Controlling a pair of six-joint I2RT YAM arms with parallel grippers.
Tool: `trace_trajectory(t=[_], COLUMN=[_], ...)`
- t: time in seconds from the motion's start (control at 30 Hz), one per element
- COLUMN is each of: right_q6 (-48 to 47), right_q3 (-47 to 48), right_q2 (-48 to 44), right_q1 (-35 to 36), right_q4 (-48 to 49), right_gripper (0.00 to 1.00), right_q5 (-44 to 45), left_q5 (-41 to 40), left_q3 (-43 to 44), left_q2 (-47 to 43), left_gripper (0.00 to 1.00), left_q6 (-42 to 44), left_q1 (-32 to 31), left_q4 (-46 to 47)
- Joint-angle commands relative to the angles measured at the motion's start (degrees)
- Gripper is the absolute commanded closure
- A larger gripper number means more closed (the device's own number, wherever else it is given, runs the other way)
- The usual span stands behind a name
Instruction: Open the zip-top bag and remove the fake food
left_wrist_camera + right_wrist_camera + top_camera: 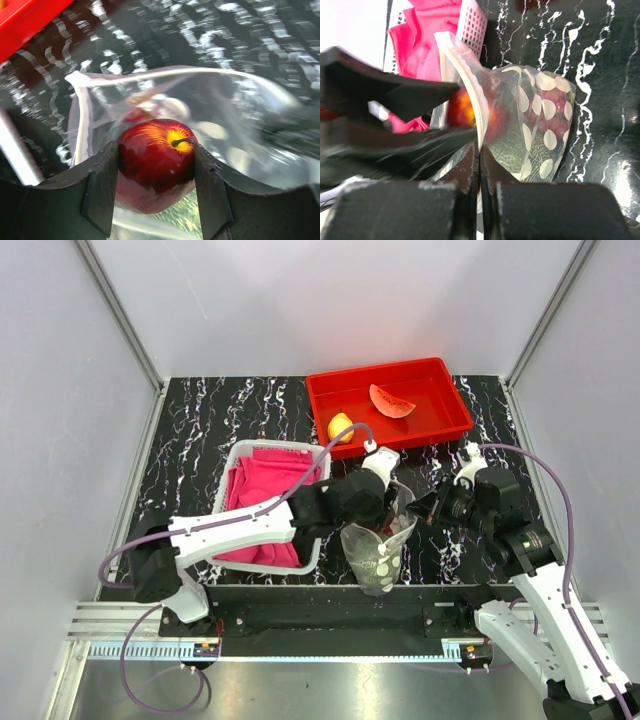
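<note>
The zip-top bag (378, 558), clear with pale dots, stands open near the table's front edge. My left gripper (156, 167) is at its mouth, shut on a dark red round fruit (155, 157) of the fake food, with a finger pressed against each side. My right gripper (480, 157) is shut on the bag's rim (470, 95) and holds it up. Purple grapes (555, 112) and a green netted melon (507, 145) show through the bag's wall (535, 107). A yellow-orange lemon (340, 427) and a red watermelon slice (391, 401) lie in the red tray (455, 400).
A white basket (232, 472) of pink cloth (262, 502) stands just left of the bag, under the left arm. The red tray is at the back right. Grey walls close in the table on both sides and at the back.
</note>
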Motion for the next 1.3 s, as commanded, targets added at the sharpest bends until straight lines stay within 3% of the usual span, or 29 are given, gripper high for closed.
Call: trace_trajectory(t=[0.0,0.17,0.3,0.5,0.63,0.83,1.0,1.27], right_q6=[-2.2,-3.2,-3.5,-3.0,-2.8,-2.7,-2.0,-1.5], right_q3=[1.9,1.7,0.7,0.2,0.2,-0.1,-1.1,-1.3], right_q2=[-0.7,-1.8,-2.6,-3.8,-4.3,-4.4,-5.6,-5.2], right_q1=[0.4,0.4,0.5,0.4,0.4,0.4,0.4,0.4], right_q4=[-0.7,-2.4,-3.1,-3.3,-3.3,-3.3,-2.8,-1.4], right_gripper=[1.00,1.00,1.00,1.00,1.00,1.00,1.00,1.00], right_q5=[2.4,3.8,4.9,5.6,5.5,4.7,4.2,2.1], left_q5=[9.5,9.8,14.5,20.2,19.2,10.8,12.1,7.9], left_q3=[0.0,0.6,2.9,1.3,1.2,8.7,15.7,22.5], left_q2=[-4.6,-9.1,-12.7,-15.5,-14.4,-5.0,6.8,25.6], left_gripper=[1.00,1.00,1.00,1.00,1.00,1.00,1.00,1.00], left_q6=[1.7,2.6,3.7,1.0,-1.2,-3.1,-5.6,-3.8], left_q1=[-0.1,0.6,3.0,10.5,15.7,22.4,28.4,29.2], left_q4=[4.7,5.4,7.5,16.7,21.8,22.4,23.7,34.1])
